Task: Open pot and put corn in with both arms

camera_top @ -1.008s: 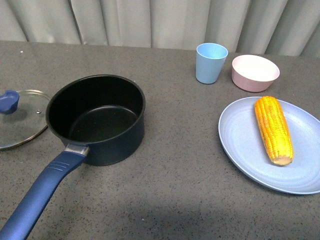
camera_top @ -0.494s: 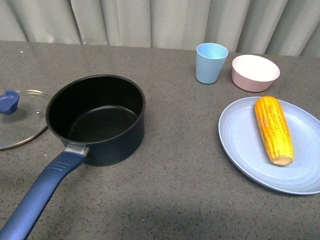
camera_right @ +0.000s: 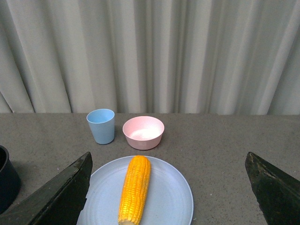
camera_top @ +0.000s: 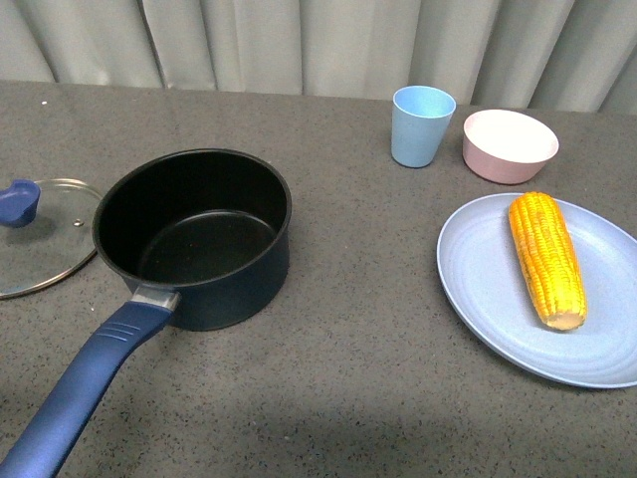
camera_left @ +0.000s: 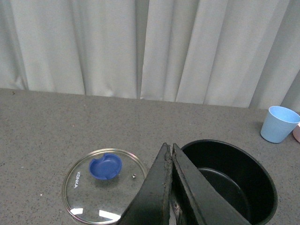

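a grey speckled table (camera_top: 358,398) fills the front view, with a pale pleated curtain (camera_top: 299,40) behind it. the dark navy pot (camera_top: 244,284) stands open on the table's left half, its black inside bare, and its long blue handle (camera_top: 85,388) runs toward the near left corner. on the right lies a light blue plate (camera_top: 483,279). the glass lid (camera_top: 55,249) lies flat on the table just left of the pot, its blue knob (camera_top: 18,201) up. in this view the pot's rim hides the lid's near edge, so contact cannot be told.

the corn (camera_top: 545,259) lies across the plate's middle, well apart from the pot, its cut end toward the camera. behind the plate sit a pink bowl (camera_top: 508,164) and, just to its left, a light blue cup (camera_top: 421,126).

neither arm shows in the front view. in the left wrist view the left gripper (camera_left: 169,148) hangs above the gap between lid and pot, its jaws pressed together on nothing. in the right wrist view the right gripper (camera_right: 168,155) hovers over the plate, jaws spread wide, the corn between and below them, untouched.
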`<action>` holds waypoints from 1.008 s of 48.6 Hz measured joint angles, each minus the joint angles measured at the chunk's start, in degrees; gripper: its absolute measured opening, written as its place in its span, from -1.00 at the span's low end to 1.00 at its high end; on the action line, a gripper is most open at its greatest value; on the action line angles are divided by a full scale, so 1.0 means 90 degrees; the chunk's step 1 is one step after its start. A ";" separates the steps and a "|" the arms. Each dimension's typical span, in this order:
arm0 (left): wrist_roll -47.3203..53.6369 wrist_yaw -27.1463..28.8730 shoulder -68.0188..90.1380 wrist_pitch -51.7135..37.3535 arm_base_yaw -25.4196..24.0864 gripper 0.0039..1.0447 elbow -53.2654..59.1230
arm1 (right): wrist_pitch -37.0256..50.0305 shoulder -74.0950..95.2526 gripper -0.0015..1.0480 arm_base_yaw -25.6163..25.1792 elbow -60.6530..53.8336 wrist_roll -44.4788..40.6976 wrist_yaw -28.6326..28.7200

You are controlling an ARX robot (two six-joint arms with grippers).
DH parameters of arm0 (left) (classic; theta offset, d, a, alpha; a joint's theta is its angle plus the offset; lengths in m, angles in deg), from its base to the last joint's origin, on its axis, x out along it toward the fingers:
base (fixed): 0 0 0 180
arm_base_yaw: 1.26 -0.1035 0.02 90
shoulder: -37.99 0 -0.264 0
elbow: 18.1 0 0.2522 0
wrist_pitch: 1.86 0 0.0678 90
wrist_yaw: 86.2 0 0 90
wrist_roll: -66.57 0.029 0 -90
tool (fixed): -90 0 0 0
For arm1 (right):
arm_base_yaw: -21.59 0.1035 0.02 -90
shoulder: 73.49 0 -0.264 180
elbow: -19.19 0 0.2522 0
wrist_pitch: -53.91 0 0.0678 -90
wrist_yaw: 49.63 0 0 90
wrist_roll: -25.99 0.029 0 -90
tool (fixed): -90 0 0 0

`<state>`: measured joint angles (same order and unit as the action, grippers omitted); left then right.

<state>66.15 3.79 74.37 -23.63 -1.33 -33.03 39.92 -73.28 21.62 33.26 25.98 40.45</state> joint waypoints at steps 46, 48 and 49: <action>0.0000 0.0005 -0.3254 0.3228 0.0000 -0.93 0.0005 | 0.0000 0.0000 0.82 0.0000 0.0000 0.0000 0.0000; 0.0000 -0.0007 -0.3531 0.3609 0.0000 -0.93 0.0005 | 0.0000 0.0000 0.82 0.0000 0.0000 0.0000 0.0000; 0.0000 0.0002 -0.3684 0.3781 0.0000 -0.93 0.0005 | 0.0000 0.0000 0.82 0.0000 0.0000 0.0000 0.0000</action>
<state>66.15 3.81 41.22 10.40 -1.33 -32.98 39.92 -73.28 21.62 33.26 25.98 40.45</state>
